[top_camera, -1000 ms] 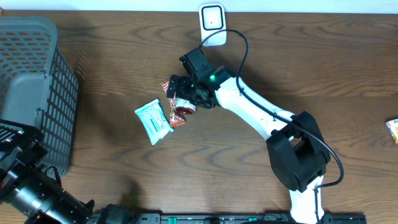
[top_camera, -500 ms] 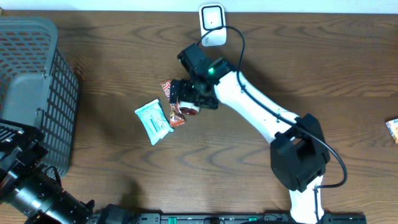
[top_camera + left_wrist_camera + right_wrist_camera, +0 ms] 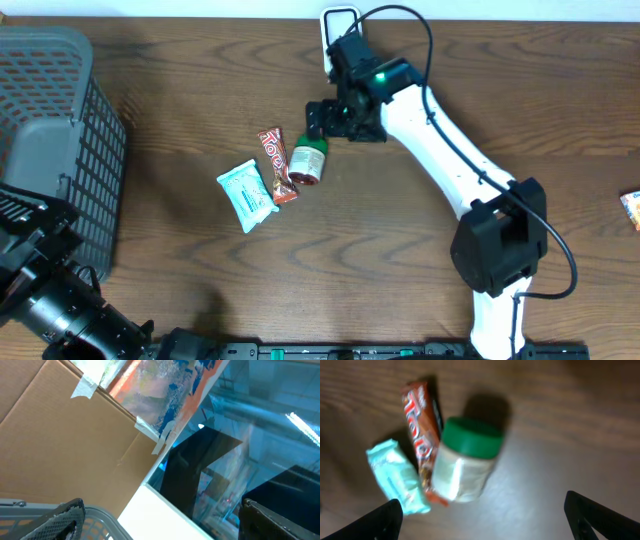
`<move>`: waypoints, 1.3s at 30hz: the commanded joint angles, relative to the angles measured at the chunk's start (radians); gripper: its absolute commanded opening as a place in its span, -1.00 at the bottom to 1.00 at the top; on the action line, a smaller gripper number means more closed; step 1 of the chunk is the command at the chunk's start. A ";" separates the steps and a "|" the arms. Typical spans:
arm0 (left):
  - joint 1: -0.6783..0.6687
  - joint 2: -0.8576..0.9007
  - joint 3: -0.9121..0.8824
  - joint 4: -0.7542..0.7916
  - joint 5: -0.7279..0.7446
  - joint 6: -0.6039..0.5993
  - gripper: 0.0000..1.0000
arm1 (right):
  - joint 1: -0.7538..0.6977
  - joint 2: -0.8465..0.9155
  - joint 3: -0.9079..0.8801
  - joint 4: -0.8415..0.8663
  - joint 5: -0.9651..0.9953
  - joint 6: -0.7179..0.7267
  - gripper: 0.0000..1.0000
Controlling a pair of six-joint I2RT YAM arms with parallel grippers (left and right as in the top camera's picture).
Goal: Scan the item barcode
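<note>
My right gripper (image 3: 482, 504) hangs just above the green-lidded jar (image 3: 307, 163), jaws spread wide and empty. The jar lies on its side on the wooden table (image 3: 180, 280), touching a red snack bar (image 3: 277, 165), with a teal packet (image 3: 246, 195) just beside. My left gripper (image 3: 161, 507) gapes empty too, by the grey basket (image 3: 50, 120).

- Overhead looks straight down on the whole table (image 3: 200, 300) from well above.
- Right wrist faces down, close over the jar (image 3: 465, 462), candy bar (image 3: 421, 440) and packet (image 3: 397, 477); overhead shares these three.
- Left wrist tilts upward past the basket (image 3: 102, 516) rim toward cardboard (image 3: 60, 445).
</note>
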 commanded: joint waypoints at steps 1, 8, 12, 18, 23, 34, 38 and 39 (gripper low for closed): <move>0.005 -0.007 0.007 0.000 -0.006 0.006 0.96 | -0.016 0.053 -0.041 0.056 0.005 -0.072 0.98; 0.005 -0.007 0.007 -0.055 -0.006 0.006 0.96 | -0.012 0.128 -0.097 0.206 -0.155 -0.095 0.98; 0.005 -0.007 0.007 -0.079 -0.007 0.006 0.95 | 0.000 0.155 -0.097 0.259 -0.169 -0.069 0.98; 0.005 -0.007 0.007 -0.148 -0.066 0.006 0.94 | 0.005 0.210 -0.097 0.285 -0.174 0.054 0.98; 0.005 -0.007 0.007 -0.191 -0.158 0.006 0.96 | 0.012 0.252 -0.097 0.288 -0.182 0.169 0.97; 0.005 -0.007 0.007 -0.197 -0.333 0.006 0.96 | 0.041 0.263 -0.097 0.291 -0.203 0.272 0.48; 0.005 -0.007 0.007 -0.197 -0.347 0.006 0.96 | 0.043 0.263 -0.097 0.293 -0.192 0.274 0.31; 0.005 -0.007 0.007 -0.197 -0.347 0.006 0.96 | 0.043 0.263 -0.096 0.293 -0.183 0.273 0.25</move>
